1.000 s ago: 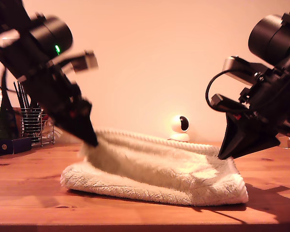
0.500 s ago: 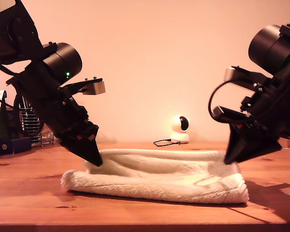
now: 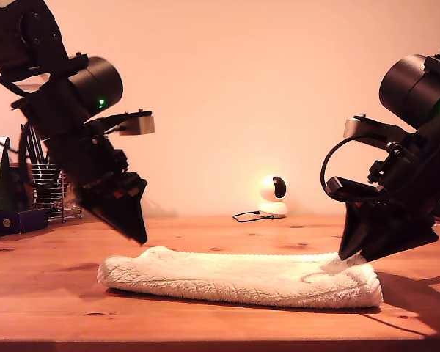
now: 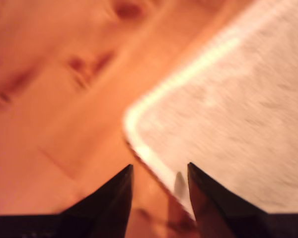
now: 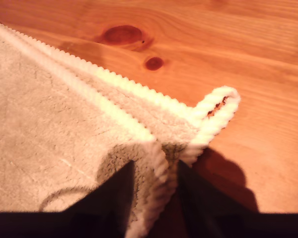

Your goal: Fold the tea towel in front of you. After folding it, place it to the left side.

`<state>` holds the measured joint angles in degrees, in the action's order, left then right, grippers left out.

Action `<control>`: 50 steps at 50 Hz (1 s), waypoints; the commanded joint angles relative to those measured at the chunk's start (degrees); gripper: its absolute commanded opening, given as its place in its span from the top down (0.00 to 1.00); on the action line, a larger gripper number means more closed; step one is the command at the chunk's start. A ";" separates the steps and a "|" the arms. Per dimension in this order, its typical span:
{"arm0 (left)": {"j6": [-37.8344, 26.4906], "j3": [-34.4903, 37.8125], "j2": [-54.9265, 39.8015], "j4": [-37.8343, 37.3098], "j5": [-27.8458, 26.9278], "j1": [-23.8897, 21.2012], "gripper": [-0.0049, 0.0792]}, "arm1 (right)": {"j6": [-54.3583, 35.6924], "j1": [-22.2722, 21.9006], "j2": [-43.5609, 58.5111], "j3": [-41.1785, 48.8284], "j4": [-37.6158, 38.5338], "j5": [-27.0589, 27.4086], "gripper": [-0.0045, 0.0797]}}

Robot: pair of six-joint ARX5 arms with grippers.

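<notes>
Tea towel [image 3: 238,279] lies folded flat on the tabletop [image 3: 51,293], lower centre of the exterior view. My first gripper [image 4: 159,173] hovers, jaws apart and empty; my second gripper [image 5: 156,171] pinches a corner. I'd release cleanly before shifting it.

1. A home interior, judged by its furnishings: a knotty pine counter [image 3: 51,293] in warm orange light runs the full width of the exterior view.
2. Behind it stands a plain, bare painted wall [image 3: 235,88].
3. A small white dome security camera [image 3: 273,195] sits at the counter's rear, near 12 o'clock, cable trailing.
4. A wire rack [image 3: 50,192] holding dark upright utensils stands at 9 o'clock beside a dark box [image 3: 11,220].
</notes>
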<state>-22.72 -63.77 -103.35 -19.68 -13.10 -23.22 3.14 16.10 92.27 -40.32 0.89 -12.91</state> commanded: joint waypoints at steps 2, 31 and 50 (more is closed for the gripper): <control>2.25 0.28 -0.13 -1.44 -2.71 -0.20 0.59 | 0.09 -0.15 0.15 -1.14 -0.79 -0.11 0.59; 6.47 0.33 -0.22 -1.66 -11.37 -5.20 0.97 | -0.31 0.94 0.15 -10.08 -10.34 -7.98 0.96; 10.38 0.33 -5.18 -0.44 -12.85 -5.81 0.97 | -1.84 2.25 3.78 -10.08 -7.98 -7.93 0.96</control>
<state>-12.45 -63.77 -106.52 -19.84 -25.52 -28.77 1.45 18.33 93.58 -51.11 -7.57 -20.64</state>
